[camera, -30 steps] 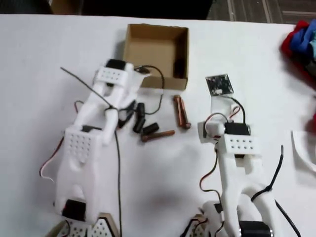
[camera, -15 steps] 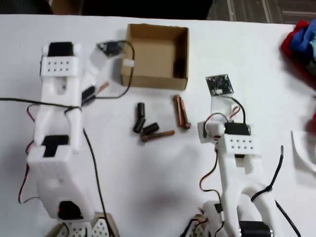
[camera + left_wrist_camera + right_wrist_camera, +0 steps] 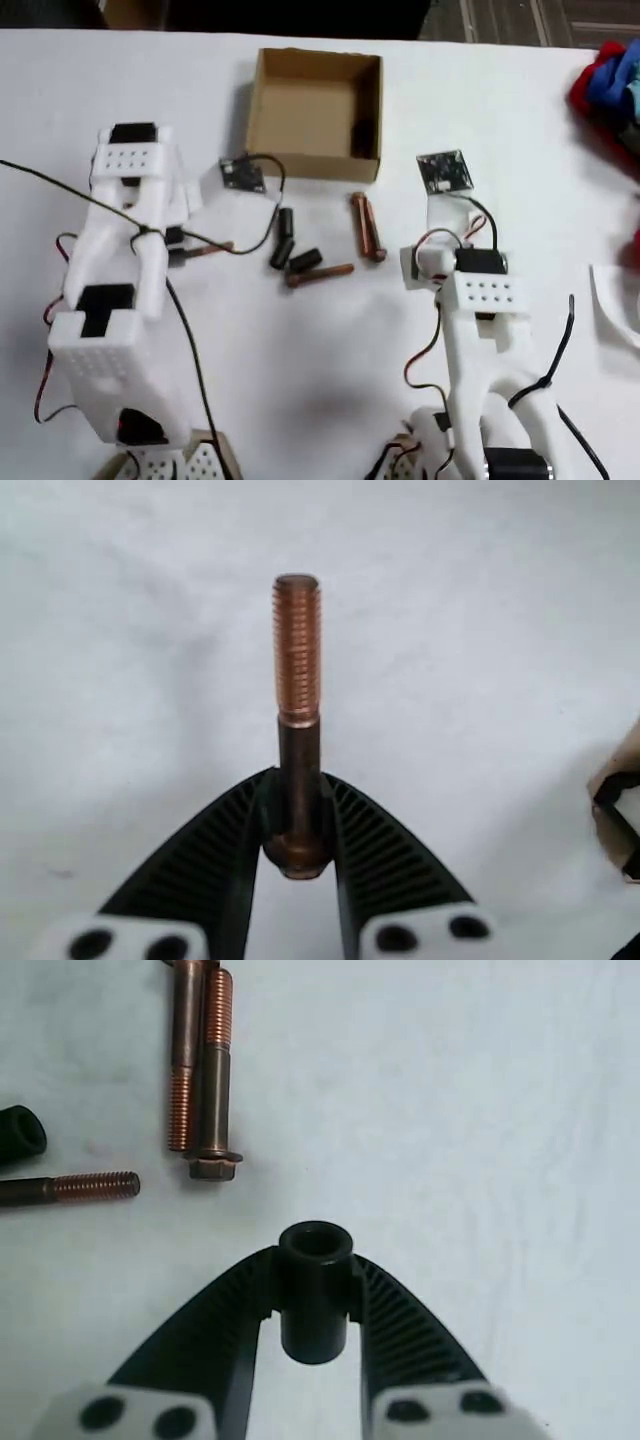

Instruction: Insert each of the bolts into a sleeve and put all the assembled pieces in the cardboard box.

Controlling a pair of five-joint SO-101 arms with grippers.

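Cardboard box holds one dark piece by its wall.

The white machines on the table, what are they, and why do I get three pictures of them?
They are two small robot arms, the left arm and the right arm. The high view looks down over the table from a fixed camera. The other two pictures come from a camera on each arm's wrist, looking along its gripper. The left gripper is shut on a copper-coloured bolt. The right gripper is shut on a black sleeve. On the table lie a cardboard box, two bolts together, a third bolt and three loose sleeves.
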